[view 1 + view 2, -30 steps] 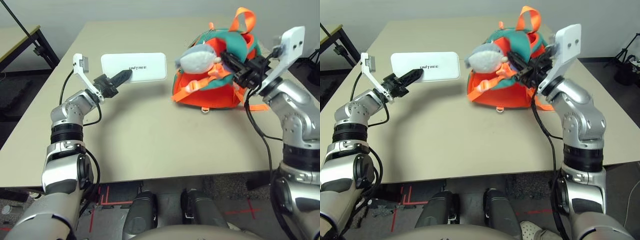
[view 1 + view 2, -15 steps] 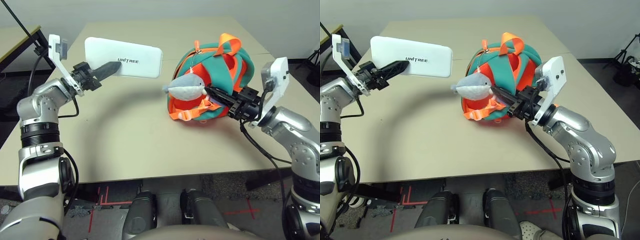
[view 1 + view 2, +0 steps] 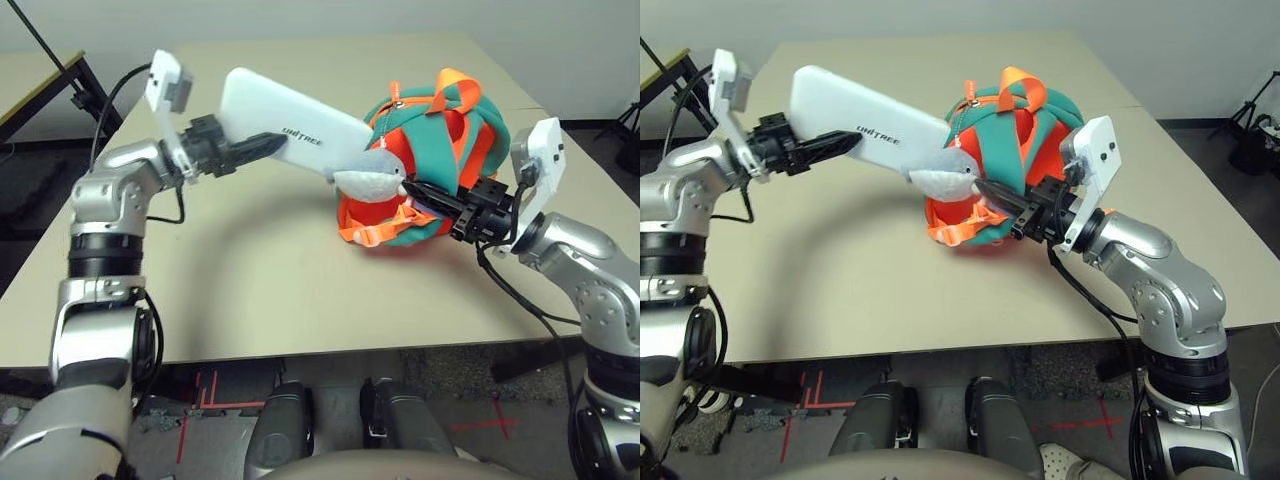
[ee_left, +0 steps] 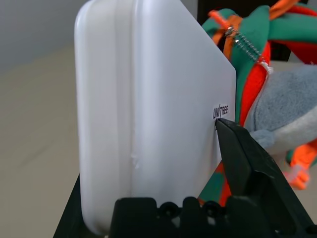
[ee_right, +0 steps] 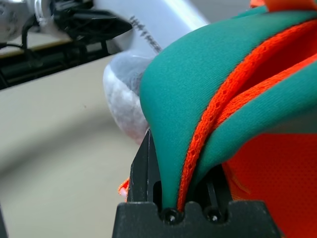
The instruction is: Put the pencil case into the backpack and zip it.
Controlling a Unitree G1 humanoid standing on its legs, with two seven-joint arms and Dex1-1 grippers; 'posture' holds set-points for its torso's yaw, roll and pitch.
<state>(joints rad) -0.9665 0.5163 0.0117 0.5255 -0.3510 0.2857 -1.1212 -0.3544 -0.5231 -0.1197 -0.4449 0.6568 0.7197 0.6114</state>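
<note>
A flat white pencil case (image 3: 290,135) with small dark lettering hangs tilted in the air at upper centre, its far end touching the backpack. The orange and teal backpack (image 3: 445,165) sits right of centre, its grey plush shark (image 3: 372,181) in front.

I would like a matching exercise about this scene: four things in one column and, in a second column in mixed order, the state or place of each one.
Things:
1. pencil case
2. plush shark
3. backpack
4. right gripper

States:
A. stands on the table, one teal strap pinched
B. shut on a teal strap
C. held in the air by the left gripper, tilted toward the backpack
D. grey and white, hangs at the backpack's front

Pairs: 1-C, 2-D, 3-A, 4-B
</note>
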